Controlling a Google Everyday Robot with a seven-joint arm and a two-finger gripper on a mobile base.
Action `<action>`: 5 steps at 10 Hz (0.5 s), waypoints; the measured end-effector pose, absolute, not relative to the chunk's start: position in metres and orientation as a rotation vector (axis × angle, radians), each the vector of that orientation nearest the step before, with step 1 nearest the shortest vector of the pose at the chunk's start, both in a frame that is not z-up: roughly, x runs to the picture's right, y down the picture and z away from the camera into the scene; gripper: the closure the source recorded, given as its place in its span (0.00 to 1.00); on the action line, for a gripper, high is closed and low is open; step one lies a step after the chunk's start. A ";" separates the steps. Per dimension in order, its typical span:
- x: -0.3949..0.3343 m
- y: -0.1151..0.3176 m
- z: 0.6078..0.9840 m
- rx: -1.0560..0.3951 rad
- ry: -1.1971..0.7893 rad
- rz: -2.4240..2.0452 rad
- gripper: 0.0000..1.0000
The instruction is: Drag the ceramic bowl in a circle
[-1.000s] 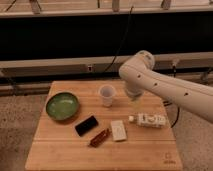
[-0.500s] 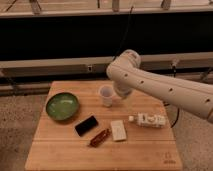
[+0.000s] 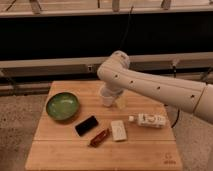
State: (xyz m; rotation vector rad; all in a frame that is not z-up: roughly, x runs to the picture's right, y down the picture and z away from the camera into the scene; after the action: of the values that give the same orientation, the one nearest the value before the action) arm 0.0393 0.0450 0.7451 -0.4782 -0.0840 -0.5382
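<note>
The ceramic bowl [image 3: 62,106] is round, shallow and green with a darker rim. It sits on the left part of the wooden table [image 3: 65,155]. My white arm reaches in from the right, with its elbow above the table's back middle. My gripper [image 3: 120,102] hangs under the arm, mostly hidden by it, directly above the small white cup [image 3: 106,97]. It is well to the right of the bowl and does not touch it.
A black phone [image 3: 86,125], a red-brown bar [image 3: 98,137] and a white block [image 3: 118,130] lie in front of the cup. A white bottle [image 3: 148,120] lies on its side at the right. A dark shelf and rails run behind the table.
My arm has swung left across the back of the table, bringing the gripper from right of the cup to close beside it. The bowl and other objects have not moved.
</note>
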 end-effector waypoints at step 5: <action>0.011 0.044 0.760 -0.470 -0.112 -0.620 0.20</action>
State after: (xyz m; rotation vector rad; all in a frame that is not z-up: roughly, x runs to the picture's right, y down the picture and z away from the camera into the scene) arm 0.0110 0.0437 0.7601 -0.4697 -0.1122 -0.6198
